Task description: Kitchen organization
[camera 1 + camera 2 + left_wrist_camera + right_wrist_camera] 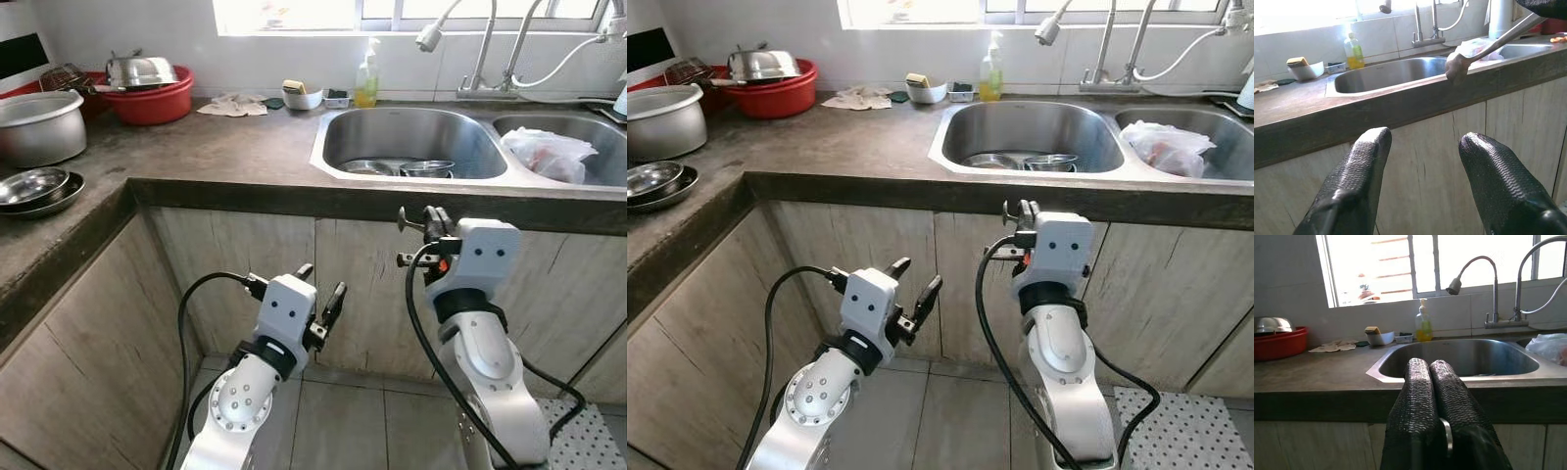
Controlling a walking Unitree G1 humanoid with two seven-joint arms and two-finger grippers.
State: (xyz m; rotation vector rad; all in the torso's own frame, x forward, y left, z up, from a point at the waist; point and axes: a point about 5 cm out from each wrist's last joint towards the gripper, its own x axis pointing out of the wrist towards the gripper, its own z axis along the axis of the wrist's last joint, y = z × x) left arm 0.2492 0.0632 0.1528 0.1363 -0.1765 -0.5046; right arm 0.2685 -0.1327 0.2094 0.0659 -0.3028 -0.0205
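Kitchen organization, status: judged just begun; a metal spoon is held and every other item lies where it would before sorting. Landmark: the left sink basin (pixel 411 137), set into the dark stone surface (pixel 216 147). Inside the basin: two or three steel bowls (pixel 402 167), unwashed or unsorted, cannot tell which. In the basin just right of it: a crumpled plastic bag (pixel 549 152). Behind the basin, against the wall: a yellow soap bottle (pixel 366 78), a small white dish with a sponge (pixel 301 95), a small tray (pixel 337 98), and a crumpled cloth (pixel 233 104) further left. Well left of the basin: a red tub (pixel 152 96) holding steel ware, a large steel pot (pixel 37 125), and stacked steel plates (pixel 34 188) at the surface's near corner. Two faucets (pixel 480 59) stand behind the basin's right rim. Left gripper (pixel 321 294): below the surface edge, in front of the cabinet doors (pixel 245 255), jaws apart and empty. Right gripper (pixel 423 223): raised just under the surface edge in front of the basin, jaws closed on the handle of a metal spoon. Remaining, by judgement: all gathering and putting away. Writing: none legible; the bottle's label is too small to read.
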